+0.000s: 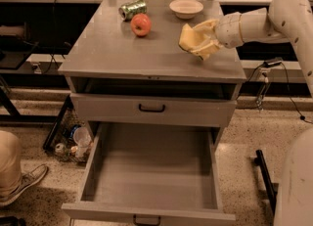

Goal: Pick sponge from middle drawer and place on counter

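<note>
My gripper [199, 39] reaches in from the right over the right part of the counter [122, 49]. It is opening around the pale-yellow sponge [189, 36], just above the counter surface, in front of the cream bowl. The middle drawer [151, 171] is pulled fully out at the bottom and its inside is empty. Its black handle [146, 218] shows at the front edge.
A red apple [141, 24] and a green can [132, 9] lie on the counter's far middle. A cream bowl [186, 8] sits at the far right. The drawer front above [151, 108] is closed. A person's shoe [22, 183] is at the lower left.
</note>
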Motion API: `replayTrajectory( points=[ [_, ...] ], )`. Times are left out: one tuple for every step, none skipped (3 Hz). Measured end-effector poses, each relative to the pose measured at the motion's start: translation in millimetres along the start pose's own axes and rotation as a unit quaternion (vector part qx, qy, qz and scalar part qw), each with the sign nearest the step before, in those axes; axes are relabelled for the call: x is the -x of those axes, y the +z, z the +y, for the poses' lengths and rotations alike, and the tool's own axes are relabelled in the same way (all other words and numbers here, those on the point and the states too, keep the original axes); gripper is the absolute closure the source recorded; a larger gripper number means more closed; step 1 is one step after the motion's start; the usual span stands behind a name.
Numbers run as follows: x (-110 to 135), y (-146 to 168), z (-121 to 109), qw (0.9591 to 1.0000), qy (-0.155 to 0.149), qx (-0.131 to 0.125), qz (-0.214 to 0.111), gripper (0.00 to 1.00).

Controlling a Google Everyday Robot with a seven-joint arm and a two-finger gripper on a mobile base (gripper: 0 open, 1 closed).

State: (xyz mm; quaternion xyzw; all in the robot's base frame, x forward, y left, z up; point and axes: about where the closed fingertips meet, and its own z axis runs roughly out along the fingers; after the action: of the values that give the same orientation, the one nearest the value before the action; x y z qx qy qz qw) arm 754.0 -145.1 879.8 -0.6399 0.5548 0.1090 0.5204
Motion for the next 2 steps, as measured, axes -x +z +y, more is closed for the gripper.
replayTrajectory(
  points=[
    [-0.7,3.0,-1.9,1.0,0.002,0.0,-0.003,0.34],
    [1.8,5.8,-2.8,1.0,0.001,0.003,-0.008,0.11]
  ],
)
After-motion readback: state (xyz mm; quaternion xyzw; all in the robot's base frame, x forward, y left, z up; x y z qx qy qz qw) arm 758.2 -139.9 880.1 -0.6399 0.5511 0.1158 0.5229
